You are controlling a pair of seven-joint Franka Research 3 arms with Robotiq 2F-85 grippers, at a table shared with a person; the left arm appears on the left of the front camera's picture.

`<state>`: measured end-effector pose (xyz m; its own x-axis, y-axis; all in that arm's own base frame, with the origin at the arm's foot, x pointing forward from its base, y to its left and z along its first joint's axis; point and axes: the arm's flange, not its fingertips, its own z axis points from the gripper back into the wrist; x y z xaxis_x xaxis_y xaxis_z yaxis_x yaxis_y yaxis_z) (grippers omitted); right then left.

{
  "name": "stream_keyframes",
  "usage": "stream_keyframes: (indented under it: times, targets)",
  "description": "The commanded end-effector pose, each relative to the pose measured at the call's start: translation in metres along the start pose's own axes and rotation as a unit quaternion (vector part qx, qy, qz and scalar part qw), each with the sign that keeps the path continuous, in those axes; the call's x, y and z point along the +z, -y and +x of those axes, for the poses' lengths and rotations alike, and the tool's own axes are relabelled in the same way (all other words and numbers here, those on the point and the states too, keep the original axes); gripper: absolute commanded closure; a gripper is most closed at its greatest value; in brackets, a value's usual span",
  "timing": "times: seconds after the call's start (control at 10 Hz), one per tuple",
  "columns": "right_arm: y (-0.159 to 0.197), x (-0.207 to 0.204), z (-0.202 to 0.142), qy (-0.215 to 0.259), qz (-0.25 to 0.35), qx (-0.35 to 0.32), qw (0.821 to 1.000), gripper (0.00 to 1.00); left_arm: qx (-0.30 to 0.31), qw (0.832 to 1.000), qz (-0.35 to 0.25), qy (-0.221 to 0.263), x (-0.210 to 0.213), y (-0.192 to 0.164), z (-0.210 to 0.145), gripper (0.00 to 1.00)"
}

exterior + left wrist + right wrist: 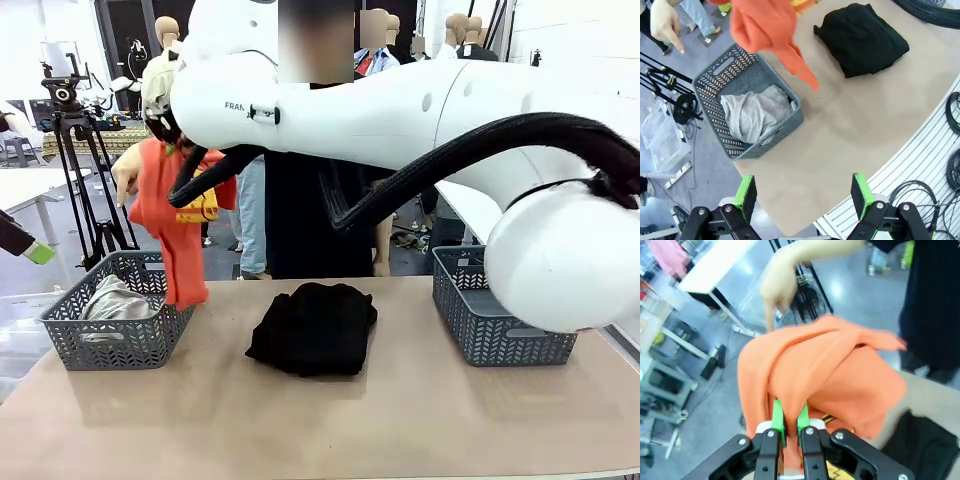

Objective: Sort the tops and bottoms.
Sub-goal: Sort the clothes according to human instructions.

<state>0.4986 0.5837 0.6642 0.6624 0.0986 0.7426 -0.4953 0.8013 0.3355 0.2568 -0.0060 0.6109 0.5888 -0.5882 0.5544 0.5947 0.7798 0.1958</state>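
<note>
Hanging from the right gripper [790, 417], whose fingers pinch its fabric, the orange top [172, 235] dangles above the edge of the left basket [110, 348], where the grey top [115, 300] lies. Black bottoms [315, 328] sit mid-table. The left gripper [803, 195] hovers with fingers apart, holding nothing.

White right arm [400, 110], black braided cable hose [480, 150], black left pincer [803, 197], green pads [746, 192]

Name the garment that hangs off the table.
The orange top, pinched in the right claw; the grey-white top lies in the left basket, the black bundle on the table.
</note>
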Motion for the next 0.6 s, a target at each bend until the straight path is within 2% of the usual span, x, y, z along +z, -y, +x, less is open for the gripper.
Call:
stream_keyframes:
  times: [0.0,0.2,0.5]
  targets:
    - [-0.029,-0.018,0.034,0.095,0.042,0.009,0.994,1.0,-0.001,1.0,0.0,-0.002,-0.001,0.0,0.0,0.02]
    - [-0.049,-0.035,0.046,0.12,0.087,0.008,0.989,1.0,-0.001,1.0,0.0,-0.002,-0.001,0.0,0.0,0.02]
    - [-0.043,-0.096,0.026,0.075,0.119,-0.032,0.99,1.0,-0.001,1.0,0.0,-0.002,-0.001,0.0,0.0,0.02]
